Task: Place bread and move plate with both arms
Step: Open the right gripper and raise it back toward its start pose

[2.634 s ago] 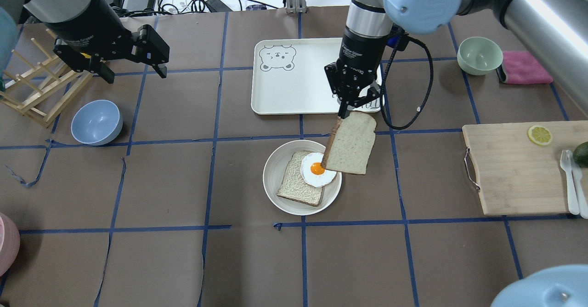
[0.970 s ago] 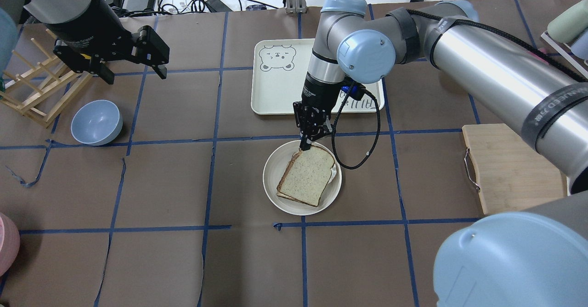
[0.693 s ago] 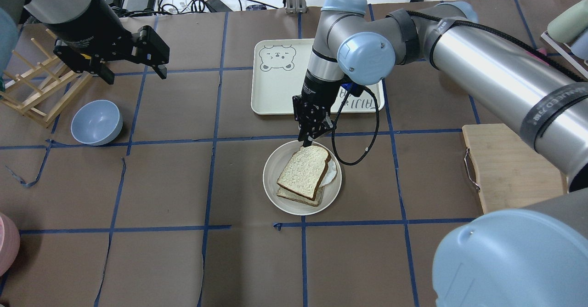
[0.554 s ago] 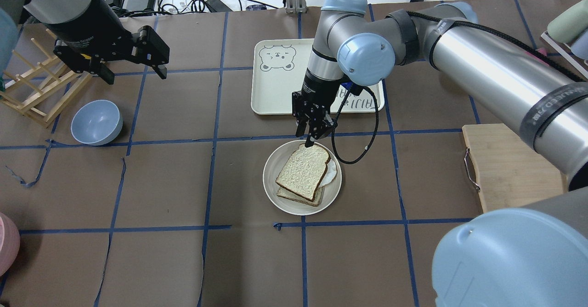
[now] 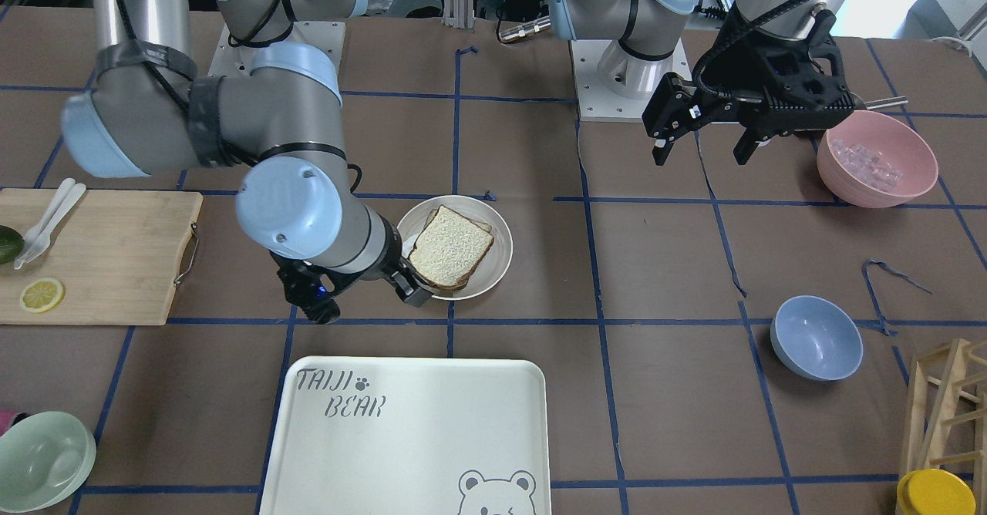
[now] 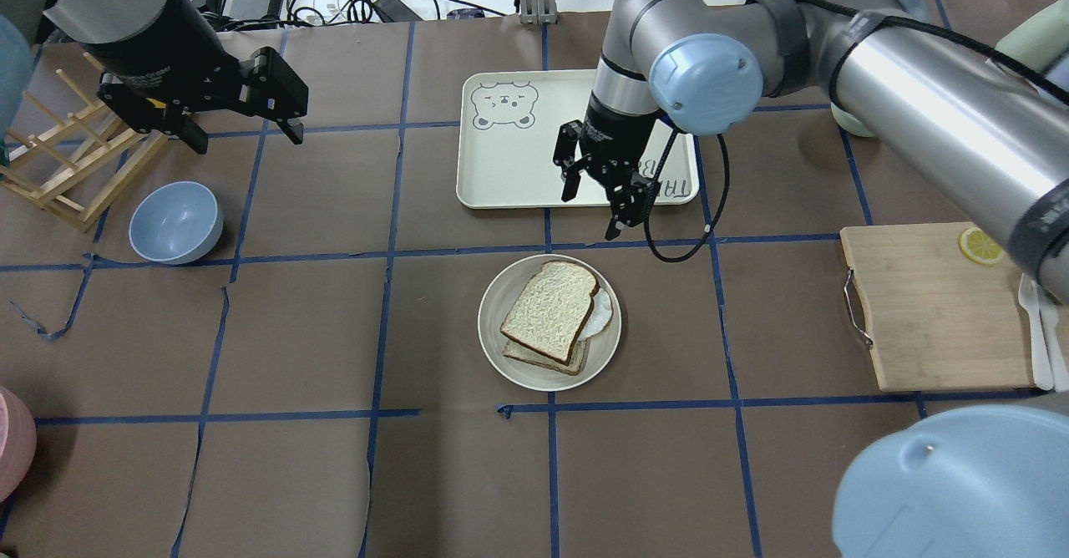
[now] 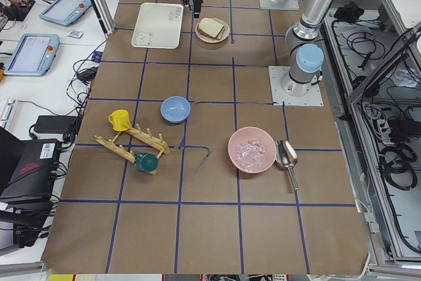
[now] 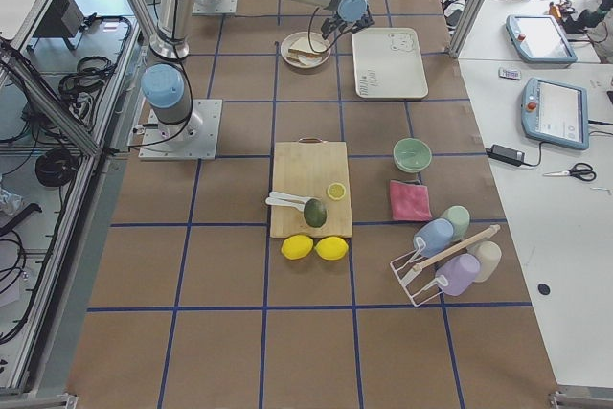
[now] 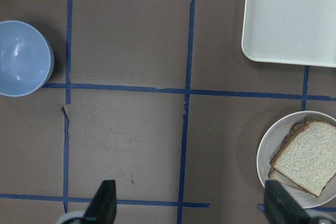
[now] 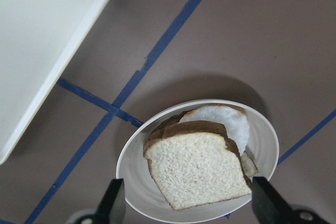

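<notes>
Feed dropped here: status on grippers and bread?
Left gripper open, empty. Right gripper open, hovering by tray edge. Bread lies flat on plate, atop egg. Rim unobstructed.

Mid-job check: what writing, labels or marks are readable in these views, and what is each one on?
"TAIJI BEAR", with a paw mark: printed on the white tray, clear in the front-facing view; a bear face is drawn at its opposite corner.
Small white lettering on the body of the left gripper: too small to read.
Lettering on the black band of the right arm: blurred, unreadable.
</notes>
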You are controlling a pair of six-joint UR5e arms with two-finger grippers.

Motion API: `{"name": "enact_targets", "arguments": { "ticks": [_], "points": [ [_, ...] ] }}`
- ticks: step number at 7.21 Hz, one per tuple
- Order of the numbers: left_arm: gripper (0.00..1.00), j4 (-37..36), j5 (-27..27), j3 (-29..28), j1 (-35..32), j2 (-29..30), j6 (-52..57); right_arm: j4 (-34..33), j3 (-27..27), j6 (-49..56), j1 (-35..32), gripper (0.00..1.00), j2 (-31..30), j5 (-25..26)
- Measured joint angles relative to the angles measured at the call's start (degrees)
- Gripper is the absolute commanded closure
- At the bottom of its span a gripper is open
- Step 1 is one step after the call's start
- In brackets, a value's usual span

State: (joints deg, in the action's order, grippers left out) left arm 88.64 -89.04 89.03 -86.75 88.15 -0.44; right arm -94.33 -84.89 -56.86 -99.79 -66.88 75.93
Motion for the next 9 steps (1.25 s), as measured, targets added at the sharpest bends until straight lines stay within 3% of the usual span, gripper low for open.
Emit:
{"name": "enact_targets", "arguments": {
  "ticks": [3, 6, 9],
  "points": [
    [0.0, 0.06, 0.0, 0.06, 0.0, -0.02, 0.0, 1.25, -0.22, 23.45, 5.9, 0.0, -7.67, 3.63],
    [0.0, 0.13, 0.0, 0.09, 0.0, -0.03, 0.0, 6.66, -0.21, 45.41, 7.44, 0.0, -13.9, 7.74],
    [0.0, 0.3, 0.0, 0.09, 0.0, -0.01, -0.02, 7.25, -0.08, 52.23, 9.07, 0.0, -15.34, 16.56]
  ]
}}
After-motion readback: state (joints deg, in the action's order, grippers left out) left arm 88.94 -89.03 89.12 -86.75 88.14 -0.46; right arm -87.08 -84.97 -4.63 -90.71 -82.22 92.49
